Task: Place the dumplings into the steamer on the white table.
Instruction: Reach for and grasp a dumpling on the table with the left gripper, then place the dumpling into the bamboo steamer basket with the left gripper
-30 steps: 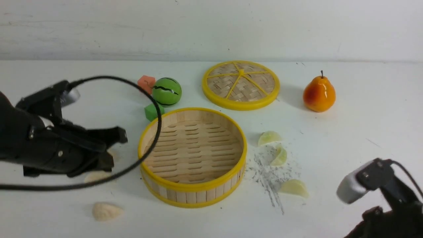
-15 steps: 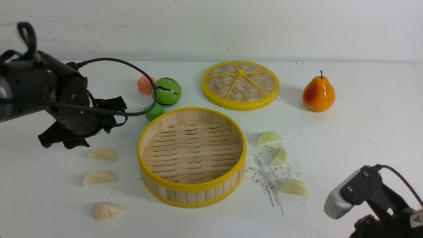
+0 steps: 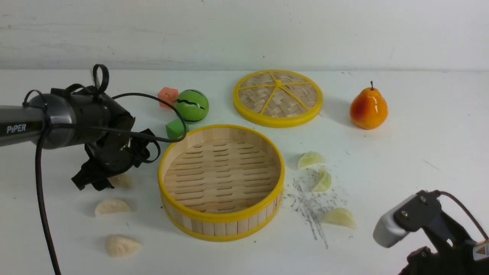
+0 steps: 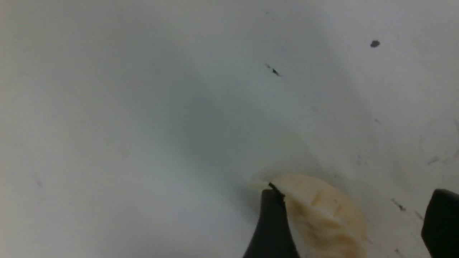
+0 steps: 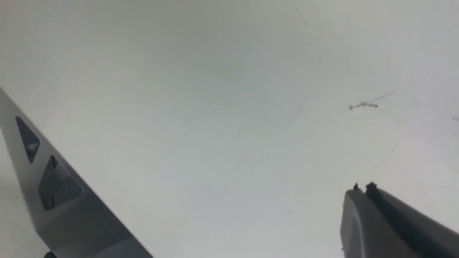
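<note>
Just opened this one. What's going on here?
The left end effector is open and lowered over a cream dumpling on the white table, left of the steamer. The dumpling sits between its fingers, not yet gripped. The steamer is empty. The two other cream dumplings lie to its left and the three green dumplings to its right. The right end effector is shut and holds nothing.
</note>
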{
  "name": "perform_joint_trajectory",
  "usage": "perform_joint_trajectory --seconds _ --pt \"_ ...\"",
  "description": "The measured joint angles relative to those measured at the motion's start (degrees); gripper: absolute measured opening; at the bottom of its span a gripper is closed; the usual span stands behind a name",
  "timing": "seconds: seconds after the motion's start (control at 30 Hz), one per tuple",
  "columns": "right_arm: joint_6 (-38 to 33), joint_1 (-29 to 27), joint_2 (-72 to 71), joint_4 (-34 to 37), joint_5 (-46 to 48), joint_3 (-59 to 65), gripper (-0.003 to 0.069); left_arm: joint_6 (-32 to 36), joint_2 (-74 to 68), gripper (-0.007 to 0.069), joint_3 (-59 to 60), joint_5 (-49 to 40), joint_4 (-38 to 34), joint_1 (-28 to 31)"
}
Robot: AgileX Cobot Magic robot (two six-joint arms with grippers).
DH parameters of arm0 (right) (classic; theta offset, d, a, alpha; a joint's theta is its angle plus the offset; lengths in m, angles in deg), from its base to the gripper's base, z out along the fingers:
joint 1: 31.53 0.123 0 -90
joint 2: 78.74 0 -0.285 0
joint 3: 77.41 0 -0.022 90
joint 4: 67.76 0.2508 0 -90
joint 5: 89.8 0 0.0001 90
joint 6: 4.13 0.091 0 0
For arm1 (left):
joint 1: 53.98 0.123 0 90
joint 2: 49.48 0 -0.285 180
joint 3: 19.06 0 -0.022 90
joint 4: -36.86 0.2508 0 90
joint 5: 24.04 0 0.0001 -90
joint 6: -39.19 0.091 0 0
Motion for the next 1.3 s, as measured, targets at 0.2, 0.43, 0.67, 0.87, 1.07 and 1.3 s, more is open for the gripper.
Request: perform_joint_trajectory --seconds 0.2,0.43,0.67,0.87,1.07,1.3 --pt "0.00 0.00 0.00 0.69 -0.12 -0.41 0.0003 3.26 -0.27 0.0231 0.00 -1.18 0.60 -0.05" --pt "0.00 0.00 0.00 1.06 -0.26 -0.46 0.0010 12.41 -0.27 0.0153 -0.05 -1.95 1.34 -0.05" --pt "0.00 0.00 0.00 1.11 -1.94 -0.46 0.0013 29.93 6.31 0.0153 -2.05 -2.53 -9.38 -1.80" --pt "0.00 0.00 0.00 1.30 -3.75 -0.46 0.0020 45.40 13.18 0.0153 -5.49 -0.72 -18.42 -7.23" --pt "0.00 0.00 0.00 1.30 -4.58 -0.46 0.0023 53.47 8.86 0.0153 -5.73 1.65 -22.92 -11.57" --pt "0.00 0.00 0.00 1.30 -4.71 -0.46 0.0031 47.99 0.53 0.0153 -5.73 6.20 -22.46 -11.50"
